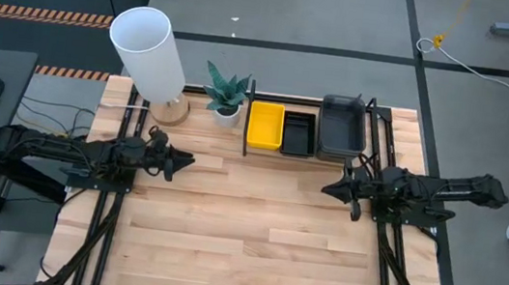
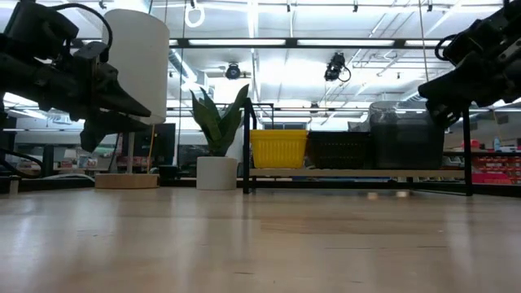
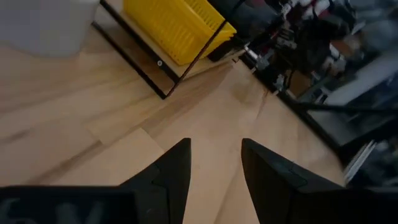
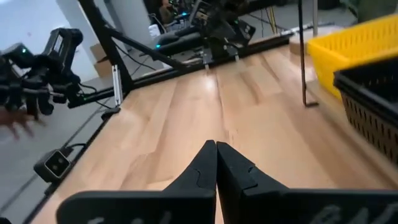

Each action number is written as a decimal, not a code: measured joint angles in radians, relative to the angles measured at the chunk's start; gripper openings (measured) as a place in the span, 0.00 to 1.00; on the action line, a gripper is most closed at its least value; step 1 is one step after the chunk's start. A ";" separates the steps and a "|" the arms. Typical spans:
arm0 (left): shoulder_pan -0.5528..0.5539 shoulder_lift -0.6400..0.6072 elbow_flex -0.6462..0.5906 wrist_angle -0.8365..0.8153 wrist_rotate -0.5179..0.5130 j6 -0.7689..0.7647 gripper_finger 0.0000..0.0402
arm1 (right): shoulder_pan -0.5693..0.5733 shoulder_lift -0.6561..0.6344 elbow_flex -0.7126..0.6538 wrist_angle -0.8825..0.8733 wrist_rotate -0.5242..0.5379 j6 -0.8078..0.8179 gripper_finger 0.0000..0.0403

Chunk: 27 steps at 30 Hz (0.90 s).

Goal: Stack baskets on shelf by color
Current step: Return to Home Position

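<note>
Three basket stacks stand side by side on the shelf (image 1: 304, 154) at the table's far edge: yellow baskets (image 1: 264, 125) on the left, small black perforated baskets (image 1: 297, 134) in the middle, larger dark grey baskets (image 1: 342, 128) on the right. They rest by their bottoms on the shelf board. My left gripper (image 1: 189, 162) hovers over the table's left part, open and empty, its fingers (image 3: 177, 168) apart above bare wood. My right gripper (image 1: 326, 187) hovers over the right part, shut and empty, pointing toward the left.
A white cylinder lamp (image 1: 151, 56) on a round wooden base and a potted plant (image 1: 227, 93) in a white pot stand left of the shelf. The shelf's black metal bars (image 2: 246, 146) frame the baskets. Bare wooden tabletop (image 1: 253, 230) lies between and in front of the arms.
</note>
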<state>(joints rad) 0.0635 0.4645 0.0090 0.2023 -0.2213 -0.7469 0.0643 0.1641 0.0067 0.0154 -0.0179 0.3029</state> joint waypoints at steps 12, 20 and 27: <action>0.000 0.000 0.000 0.008 0.004 0.105 0.37 | -0.002 0.030 0.000 0.006 0.051 -0.144 0.01; 0.000 0.000 0.000 0.009 0.004 0.105 0.37 | -0.002 0.030 0.000 0.006 0.051 -0.142 0.01; 0.000 0.000 0.000 0.009 0.005 0.105 0.37 | -0.002 0.030 0.000 0.006 0.051 -0.142 0.01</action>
<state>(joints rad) 0.0635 0.4644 0.0086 0.2115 -0.2166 -0.6419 0.0628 0.1944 0.0067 0.0216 0.0330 0.1612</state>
